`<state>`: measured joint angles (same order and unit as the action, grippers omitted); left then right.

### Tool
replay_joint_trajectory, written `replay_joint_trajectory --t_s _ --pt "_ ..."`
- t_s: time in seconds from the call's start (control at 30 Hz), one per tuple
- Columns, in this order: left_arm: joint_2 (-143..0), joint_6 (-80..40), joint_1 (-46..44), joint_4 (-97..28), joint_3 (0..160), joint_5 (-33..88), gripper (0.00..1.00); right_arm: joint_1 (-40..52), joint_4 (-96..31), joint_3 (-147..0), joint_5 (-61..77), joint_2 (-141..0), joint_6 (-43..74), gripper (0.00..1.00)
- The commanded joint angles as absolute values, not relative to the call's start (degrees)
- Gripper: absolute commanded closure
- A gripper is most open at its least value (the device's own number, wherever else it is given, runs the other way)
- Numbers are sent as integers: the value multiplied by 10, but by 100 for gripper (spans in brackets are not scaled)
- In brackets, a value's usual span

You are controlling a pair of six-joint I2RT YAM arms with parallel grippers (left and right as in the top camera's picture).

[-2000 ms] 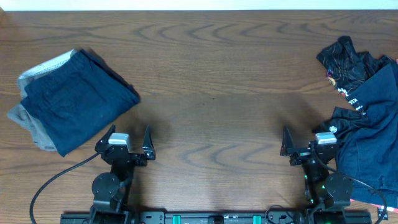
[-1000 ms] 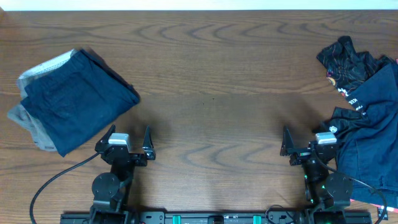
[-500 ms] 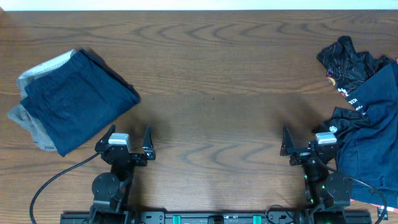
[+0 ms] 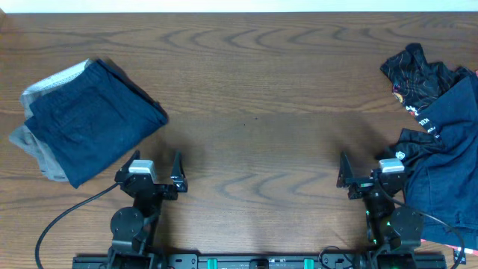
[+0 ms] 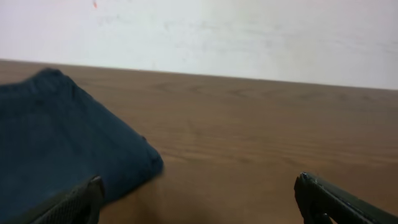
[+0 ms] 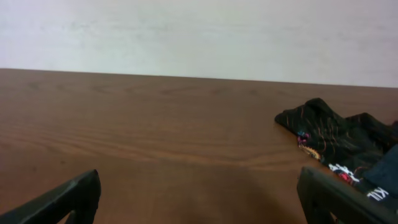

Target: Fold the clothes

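Note:
Folded navy-blue shorts (image 4: 86, 123) lie at the table's left on top of a folded grey garment (image 4: 31, 142); they also show in the left wrist view (image 5: 56, 143). An unfolded pile at the right edge holds a black printed garment (image 4: 418, 75), also in the right wrist view (image 6: 329, 134), and a dark navy garment (image 4: 448, 157). My left gripper (image 4: 154, 163) is open and empty at the front left, just right of the folded shorts. My right gripper (image 4: 370, 166) is open and empty at the front right, beside the pile.
The wooden table (image 4: 254, 97) runs between the two stacks. A black cable (image 4: 56, 220) curls from the left arm's base at the front edge. A pale wall stands behind the table's far edge.

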<state>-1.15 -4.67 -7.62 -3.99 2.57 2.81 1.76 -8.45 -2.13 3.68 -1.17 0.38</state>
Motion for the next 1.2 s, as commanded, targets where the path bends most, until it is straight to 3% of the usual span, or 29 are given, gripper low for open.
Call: replay_joint_trajectory --t_s 0.0,0.2,0.57,0.63,0.77,0.93,1.17 --pt "-39 -68 -78 -57 73 54 2 23 -137 -69 17 -29 3 1" --pt "-164 -76 -78 -156 201 56 2 23 -237 -202 -28 -176 4 1" --pt "-455 -76 -78 -412 503 56 2 -5 -392 -500 -18 -601 19 1" --pt "-487 -76 -78 -429 531 56 2 -5 -379 -535 -29 -651 4 1" --pt "-522 -76 -78 -426 542 71 2 -29 -316 -559 -122 -731 -2 15" --pt "-540 -76 -78 -428 542 71 2 -116 -258 -574 -218 -839 -1 16" --pt "-543 -76 -78 -425 542 71 2 -223 -224 -581 -228 -973 -1 20"
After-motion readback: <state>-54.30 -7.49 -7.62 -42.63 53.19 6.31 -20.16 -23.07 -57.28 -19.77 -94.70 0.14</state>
